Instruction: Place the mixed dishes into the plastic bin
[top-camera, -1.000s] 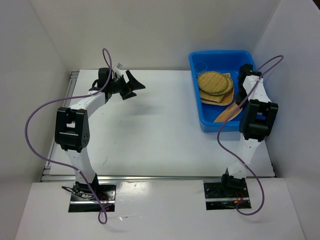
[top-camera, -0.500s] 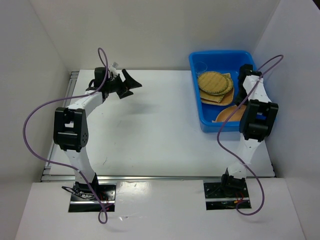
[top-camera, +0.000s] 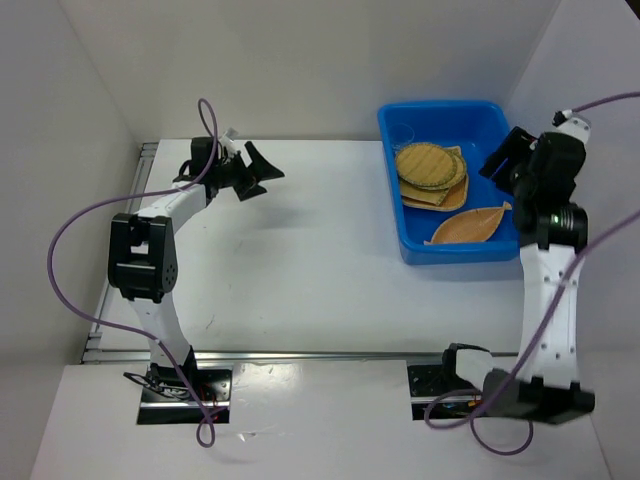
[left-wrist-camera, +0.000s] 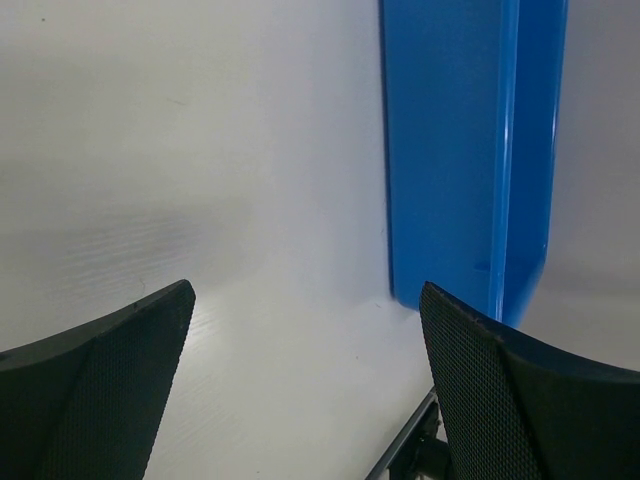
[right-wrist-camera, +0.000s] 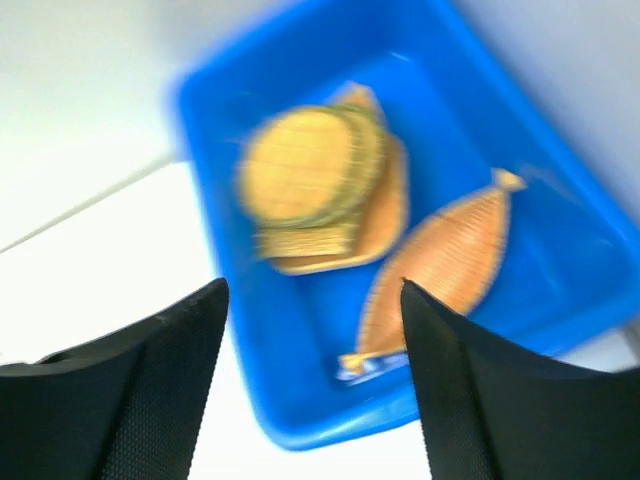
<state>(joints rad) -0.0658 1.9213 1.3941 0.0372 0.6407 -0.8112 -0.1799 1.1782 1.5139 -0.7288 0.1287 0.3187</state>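
Note:
The blue plastic bin (top-camera: 461, 251) stands at the table's back right. Inside it lie a stack of round and square woven trays (top-camera: 430, 166), a pointed leaf tray (top-camera: 470, 225) along the near wall, and a clear cup (top-camera: 402, 130) in the far left corner. My right gripper (top-camera: 506, 160) hangs open above the bin's right side with nothing in it. Its wrist view looks down, blurred, on the bin (right-wrist-camera: 300, 420), the stack (right-wrist-camera: 300, 170) and the leaf tray (right-wrist-camera: 440, 265) between the open gripper (right-wrist-camera: 312, 370). My left gripper (top-camera: 258, 170) is open and empty at the back left, facing the bin's wall (left-wrist-camera: 450, 150).
White walls close in the table on the left, back and right. The bin sits close to the right wall. A metal rail (top-camera: 300, 353) runs along the table's near edge, with both arm bases just in front of it.
My right gripper has opened and let go of the leaf tray, which now lies in the bin. The right arm has risen and swung right. The left arm has barely shifted.

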